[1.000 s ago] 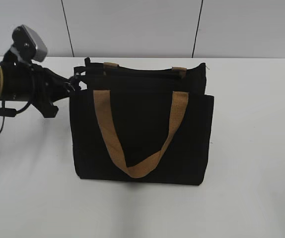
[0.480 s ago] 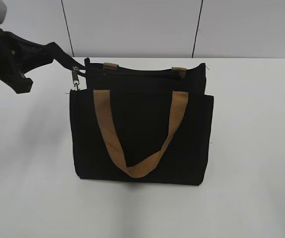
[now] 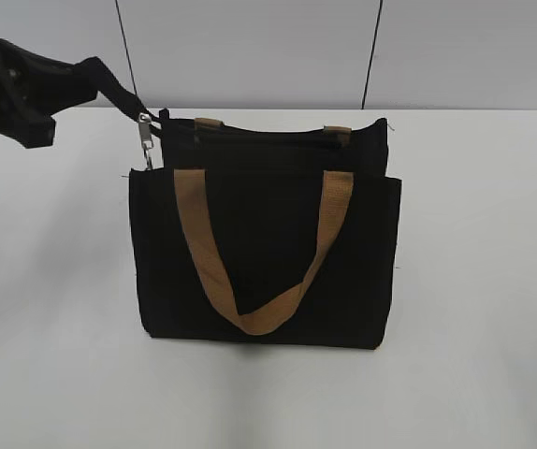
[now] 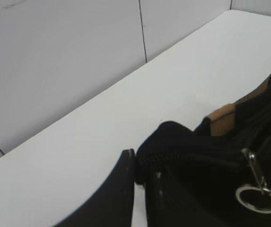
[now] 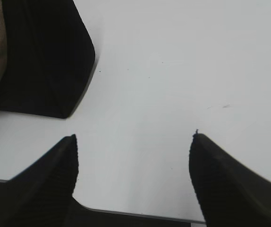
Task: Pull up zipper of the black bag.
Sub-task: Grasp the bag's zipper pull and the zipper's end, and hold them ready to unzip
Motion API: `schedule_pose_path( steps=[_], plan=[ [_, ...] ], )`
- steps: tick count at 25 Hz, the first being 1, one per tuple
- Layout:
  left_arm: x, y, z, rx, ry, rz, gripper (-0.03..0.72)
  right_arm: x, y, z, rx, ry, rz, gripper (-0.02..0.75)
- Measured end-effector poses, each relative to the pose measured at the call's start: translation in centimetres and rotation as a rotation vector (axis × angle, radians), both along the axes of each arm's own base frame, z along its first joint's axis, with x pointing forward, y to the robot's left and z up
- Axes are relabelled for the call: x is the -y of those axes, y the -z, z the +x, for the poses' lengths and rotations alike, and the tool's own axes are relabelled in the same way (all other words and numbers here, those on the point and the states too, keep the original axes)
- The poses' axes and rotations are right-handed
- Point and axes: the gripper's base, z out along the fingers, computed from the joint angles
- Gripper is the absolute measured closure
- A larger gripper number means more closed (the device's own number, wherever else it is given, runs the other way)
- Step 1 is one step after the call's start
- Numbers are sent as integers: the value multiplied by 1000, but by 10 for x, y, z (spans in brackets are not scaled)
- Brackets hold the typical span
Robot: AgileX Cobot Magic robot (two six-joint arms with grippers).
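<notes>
The black bag stands upright on the white table, tan strap handles hanging down its front. Its zipper runs along the top. A small silver pull tab with a ring dangles at the top left corner. My left gripper is up and left of that corner, shut on a black strip at the zipper's end, which stretches taut to the bag. In the left wrist view the jaws pinch this black strip, and the silver tab hangs free beside them. My right gripper is open and empty above the table.
The white table extends around the bag, with a pale panelled wall behind. In the right wrist view a bottom corner of the bag lies at the upper left, apart from the jaws. The right arm is out of the exterior view.
My left gripper has risen up and to the left from beside the bag's corner, drawing the black strip taut. The silver tab has lifted with it.
</notes>
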Motion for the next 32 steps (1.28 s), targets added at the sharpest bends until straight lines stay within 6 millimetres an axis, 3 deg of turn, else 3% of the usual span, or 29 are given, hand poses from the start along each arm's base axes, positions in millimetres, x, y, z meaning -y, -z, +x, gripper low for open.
schedule_pose_path(
  steps=[5, 10, 21, 28, 32],
  plan=[
    [2, -7, 1, -14, 0, -51, 666, -1, -1, 0, 7, -11, 32, 181],
    [6, -8, 0, -18, 19, -73, 666, -6, -21, 12, 13, -43, 145, 181],
    [8, -9, -1, -21, 38, -86, 666, -7, -22, 80, -212, -110, 201, 209],
    [9, -8, -2, -20, 58, -69, 666, -5, -60, 126, -243, -138, 184, 215],
    [9, -9, -2, -17, 62, -69, 666, -19, -71, 162, -311, -231, 179, 215]
  ],
)
